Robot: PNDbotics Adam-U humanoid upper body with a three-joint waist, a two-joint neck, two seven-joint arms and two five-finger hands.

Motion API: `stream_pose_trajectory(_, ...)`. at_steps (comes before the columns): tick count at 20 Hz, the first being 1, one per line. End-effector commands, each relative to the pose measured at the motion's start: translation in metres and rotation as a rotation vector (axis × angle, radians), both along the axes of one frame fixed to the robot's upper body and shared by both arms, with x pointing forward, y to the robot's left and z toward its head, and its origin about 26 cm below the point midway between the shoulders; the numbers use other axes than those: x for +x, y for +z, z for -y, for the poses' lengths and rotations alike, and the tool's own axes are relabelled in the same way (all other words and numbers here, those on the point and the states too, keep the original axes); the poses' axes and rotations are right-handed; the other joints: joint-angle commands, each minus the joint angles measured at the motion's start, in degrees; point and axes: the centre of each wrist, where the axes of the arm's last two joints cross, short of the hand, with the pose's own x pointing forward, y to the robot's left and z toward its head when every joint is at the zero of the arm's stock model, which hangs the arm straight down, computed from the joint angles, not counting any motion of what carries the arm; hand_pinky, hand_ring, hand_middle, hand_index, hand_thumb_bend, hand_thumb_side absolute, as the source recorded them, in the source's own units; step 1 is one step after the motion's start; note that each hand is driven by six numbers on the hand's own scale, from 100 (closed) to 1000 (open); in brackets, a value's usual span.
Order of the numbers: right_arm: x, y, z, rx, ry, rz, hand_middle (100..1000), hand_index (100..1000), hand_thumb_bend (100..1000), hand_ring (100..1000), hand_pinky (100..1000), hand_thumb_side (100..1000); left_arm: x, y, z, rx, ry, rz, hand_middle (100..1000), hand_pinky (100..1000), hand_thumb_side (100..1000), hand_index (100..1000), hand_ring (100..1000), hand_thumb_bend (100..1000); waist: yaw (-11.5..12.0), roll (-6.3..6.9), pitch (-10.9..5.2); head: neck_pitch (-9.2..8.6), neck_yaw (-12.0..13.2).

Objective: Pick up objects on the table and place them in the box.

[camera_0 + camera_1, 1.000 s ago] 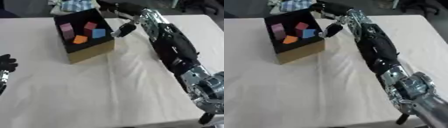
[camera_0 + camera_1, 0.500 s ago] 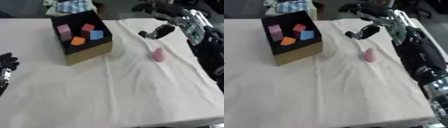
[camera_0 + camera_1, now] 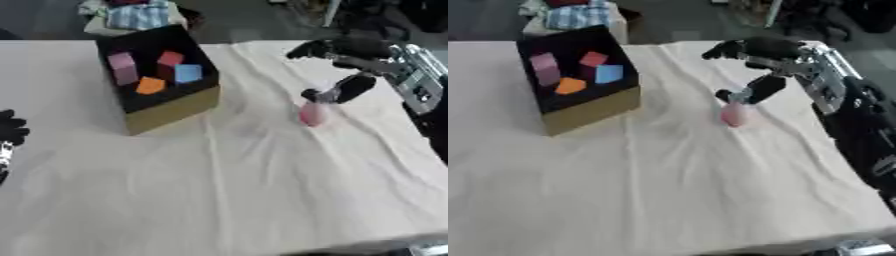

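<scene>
Pink object (image 3: 311, 113): a small rounded pink thing is lying on the cloth-covered counter (image 3: 227, 190), right of centre in the frame, well apart from the box.
Its long axis: it is looking slightly taller than wide, running roughly up and down the frame; its exact form I cannot make out.
Right hand (image 3: 756, 70): it is reaching in from the upper right of the frame and hanging just above the pink object.
Fingers (image 3: 726, 48): they are spread and stretched toward the left of the frame, with the thumb pointing down; they are gripping nothing.
Key relation: the pink object is sitting directly below the thumb tip, touching it or a hair short of it; I cannot tell which. The other fingers are standing above and toward the far side of it, so the object is lying under the open span of the hand.
Nearer hand: the right hand, by a wide margin.
Left hand (image 3: 10, 131): it is showing only at the left edge of the left eye view; whether it is spread or curled I cannot tell.
Box (image 3: 171, 106): dark inside, tan outside, it is standing in the upper left of the frame, holding pink, red, blue and orange blocks.
Coming move, as a judgement: the fingers are needing to come down and close around the pink object.
</scene>
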Motion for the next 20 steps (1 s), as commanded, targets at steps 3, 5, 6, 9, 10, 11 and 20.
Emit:
stream_pose_trajectory(3,-0.002,-0.008,0.027,-0.166,-0.06,-0.046,885,963,347,878,804,657,-0.001,0.01,-0.004,0.02,0.011,0.03,713,814,660,857,756,100,0.1,-0.76,-0.62,-0.74,-0.5)
stream_pose_trajectory(5,-0.003,-0.017,0.037,-0.186,-0.11,-0.051,886,961,363,878,803,642,-0.001,0.01,-0.005,0.02,0.013,0.03,713,814,661,857,756,100,0.2,-0.8,-0.64,-0.83,-0.5)
stream_pose_trajectory(6,-0.004,-0.022,0.042,-0.195,-0.133,-0.054,886,960,364,878,803,643,-0.001,0.01,-0.005,0.02,0.014,0.03,713,814,661,857,756,100,0.2,-0.83,-0.64,-0.84,-0.6)
stream_pose_trajectory(9,-0.005,-0.035,0.051,-0.219,-0.176,-0.061,858,930,354,873,800,619,-0.001,0.009,-0.005,0.019,0.015,0.028,713,814,661,857,756,100,0.0,-0.81,-0.64,-0.81,-0.7)
stream_pose_trajectory(10,-0.006,-0.039,0.052,-0.222,-0.182,-0.06,833,905,341,866,797,605,-0.001,0.009,-0.005,0.019,0.014,0.028,713,814,661,857,756,100,0.0,-0.77,-0.64,-0.78,-0.7)
stream_pose_trajectory(11,-0.006,-0.041,0.053,-0.218,-0.184,-0.056,791,871,315,852,789,574,-0.001,0.009,-0.005,0.019,0.014,0.028,713,814,660,857,756,100,0.0,-0.71,-0.64,-0.76,-0.7)
stream_pose_trajectory(20,0.003,-0.029,0.04,-0.014,-0.131,0.151,524,604,100,709,702,100,-0.001,0.008,-0.005,0.015,0.015,0.025,713,813,661,858,756,100,-0.3,0.1,-0.74,-0.68,-0.9)
